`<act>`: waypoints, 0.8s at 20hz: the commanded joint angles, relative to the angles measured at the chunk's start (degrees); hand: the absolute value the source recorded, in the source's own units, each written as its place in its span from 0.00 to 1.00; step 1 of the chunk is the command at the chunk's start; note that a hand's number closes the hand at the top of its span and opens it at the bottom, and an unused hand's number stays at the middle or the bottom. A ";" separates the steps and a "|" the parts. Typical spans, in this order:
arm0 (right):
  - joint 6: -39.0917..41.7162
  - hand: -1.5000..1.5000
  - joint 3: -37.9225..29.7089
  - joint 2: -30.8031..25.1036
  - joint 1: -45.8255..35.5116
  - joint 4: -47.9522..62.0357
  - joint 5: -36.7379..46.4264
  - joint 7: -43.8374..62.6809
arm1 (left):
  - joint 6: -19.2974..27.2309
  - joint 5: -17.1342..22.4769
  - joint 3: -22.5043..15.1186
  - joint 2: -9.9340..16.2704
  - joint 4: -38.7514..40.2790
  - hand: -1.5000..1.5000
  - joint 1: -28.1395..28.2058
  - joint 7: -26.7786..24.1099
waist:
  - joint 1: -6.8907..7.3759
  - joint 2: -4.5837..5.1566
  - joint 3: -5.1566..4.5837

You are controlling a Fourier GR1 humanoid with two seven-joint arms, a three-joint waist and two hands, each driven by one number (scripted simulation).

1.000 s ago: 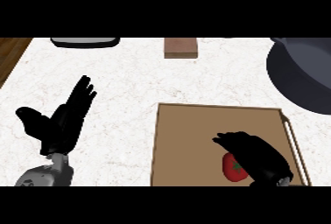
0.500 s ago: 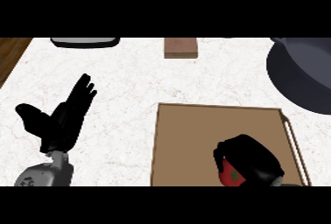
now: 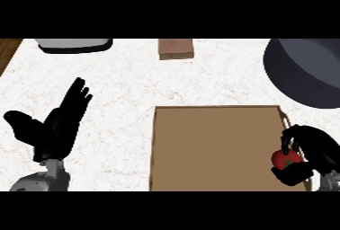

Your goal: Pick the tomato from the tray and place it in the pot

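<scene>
The red tomato (image 3: 284, 158) sits inside my right hand (image 3: 312, 155), whose fingers and thumb curl round it at the right edge of the brown tray (image 3: 212, 148). Only part of the tomato shows between the fingers. Whether it still touches the tray I cannot tell. The dark grey pot (image 3: 306, 69) stands at the upper right, cut by the view's edge, beyond the tray's far right corner. My left hand (image 3: 56, 123) rests open with fingers up at the lower left, on the white counter side, well away from the tray.
A small brown block (image 3: 176, 48) lies at the counter's far edge in the middle. A white and dark object (image 3: 73, 45) sits at the far left. Wood floor shows past the counter's left edge (image 3: 8, 51).
My right hand has shut on the tomato and carried it rightwards, from the tray's lower middle to its right edge. The left hand has barely moved.
</scene>
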 commanded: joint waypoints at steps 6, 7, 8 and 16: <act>-10.28 1.00 -27.77 -8.14 -6.42 7.00 1.84 16.41 | -0.31 -0.74 -1.57 -0.88 0.31 0.50 -0.09 -1.09 | 2.35 -0.25 -0.09; -9.94 1.00 -29.47 -10.59 -6.66 6.46 1.00 14.92 | -0.33 -0.80 -0.70 -0.19 1.45 0.50 -1.39 -0.90 | 2.28 -0.26 -0.10; -10.56 1.00 -30.81 -11.71 -7.29 7.16 0.07 13.45 | 0.41 -1.01 -1.75 -1.27 -0.09 0.50 -0.88 0.23 | 2.75 -0.33 -0.07; -5.00 1.00 -33.49 -20.31 -13.24 -4.23 -4.35 11.89 | -1.67 0.23 -0.57 0.03 1.40 0.50 -1.67 0.35 | 2.93 -0.48 -0.14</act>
